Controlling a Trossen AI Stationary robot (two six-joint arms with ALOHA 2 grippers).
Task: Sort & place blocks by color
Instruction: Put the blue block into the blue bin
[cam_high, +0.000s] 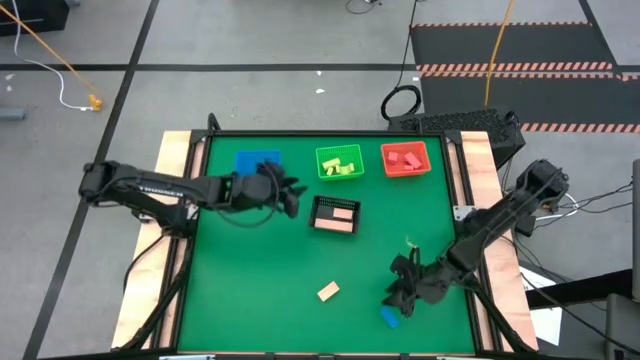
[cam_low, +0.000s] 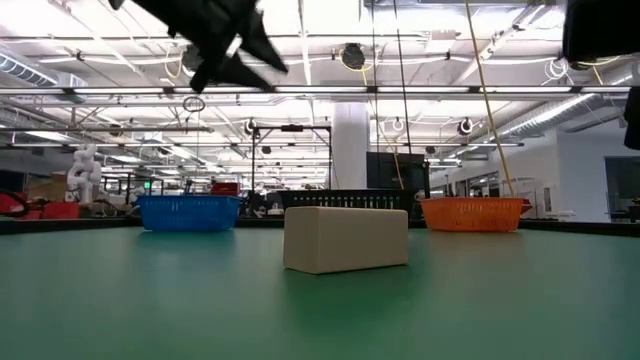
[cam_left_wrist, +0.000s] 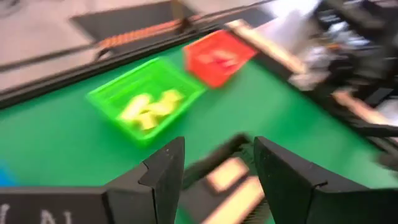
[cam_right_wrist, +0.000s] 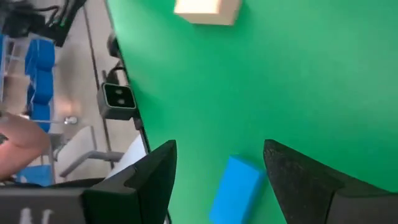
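My left gripper (cam_high: 292, 196) (cam_left_wrist: 219, 149) hangs open and holds nothing, above the table between the blue tray (cam_high: 258, 163) and the black mesh tray (cam_high: 335, 215), in which tan blocks (cam_left_wrist: 227, 174) lie. My right gripper (cam_high: 398, 294) (cam_right_wrist: 219, 152) is open near the table's near right corner. A blue block (cam_high: 389, 317) (cam_right_wrist: 235, 190) lies flat on the green mat just beyond its fingertips, untouched. A loose tan block (cam_high: 328, 291) (cam_low: 346, 238) rests on the mat to its left. Yellow-green blocks lie in the green tray (cam_high: 340, 163), red ones in the red tray (cam_high: 405, 158).
The three coloured trays stand in a row along the far edge, the mesh tray just in front of them. Wooden rails (cam_high: 480, 170) border the mat at left and right. The low camera (cam_right_wrist: 117, 99) sits at the near edge in front of the loose tan block.
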